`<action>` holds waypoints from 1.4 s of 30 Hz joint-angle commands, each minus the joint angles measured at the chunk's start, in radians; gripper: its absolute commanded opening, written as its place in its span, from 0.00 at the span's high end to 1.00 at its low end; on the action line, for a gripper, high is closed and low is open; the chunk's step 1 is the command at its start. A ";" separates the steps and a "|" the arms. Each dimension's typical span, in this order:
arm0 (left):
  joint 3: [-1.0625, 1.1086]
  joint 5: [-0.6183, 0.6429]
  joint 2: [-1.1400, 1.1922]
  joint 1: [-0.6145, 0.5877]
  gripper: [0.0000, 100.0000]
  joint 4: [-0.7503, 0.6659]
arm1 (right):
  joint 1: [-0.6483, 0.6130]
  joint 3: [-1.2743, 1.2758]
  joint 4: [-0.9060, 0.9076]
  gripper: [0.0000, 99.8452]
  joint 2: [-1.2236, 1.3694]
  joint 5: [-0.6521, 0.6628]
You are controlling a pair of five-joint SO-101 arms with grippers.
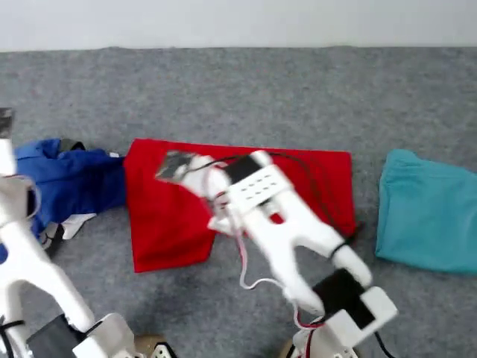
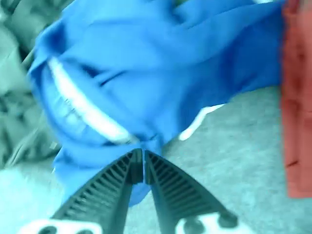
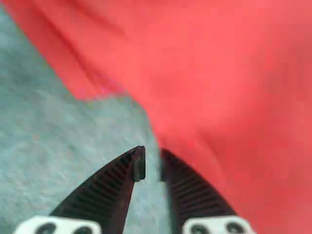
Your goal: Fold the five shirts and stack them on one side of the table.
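Folding the red shirt [image 3: 234,87] looks to be the step in hand: the right claw [image 3: 150,165], jaws narrowly apart, sits at its hem, cloth just ahead. Closing on that edge comes next. The left claw [image 2: 143,163] is shut above the blue shirt [image 2: 161,63].

No text, number or sign could be read anywhere. The white strip [image 2: 83,112] along the collar of the blue shirt [image 2: 161,63] carried faint marks, too blurred to make out.
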 commanded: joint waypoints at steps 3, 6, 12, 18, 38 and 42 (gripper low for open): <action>-0.042 0.006 -0.043 -0.087 0.99 0.008 | -0.117 -0.196 -0.030 0.87 0.124 -0.009; -0.041 0.006 -0.044 -0.109 0.99 0.011 | -0.147 -0.319 -0.012 0.90 0.229 -0.009; -0.038 0.006 -0.043 -0.149 0.99 0.011 | -0.248 -0.546 0.174 0.90 0.394 -0.011; -0.038 0.006 -0.040 -0.161 0.99 0.012 | -0.317 -0.663 0.200 0.90 0.513 -0.011; 0.050 0.006 -0.043 -0.155 0.99 0.005 | -0.254 -0.890 0.220 0.99 0.680 -0.009; 0.050 0.006 -0.044 -0.155 0.99 -0.020 | -0.251 -0.959 0.291 0.99 0.684 -0.009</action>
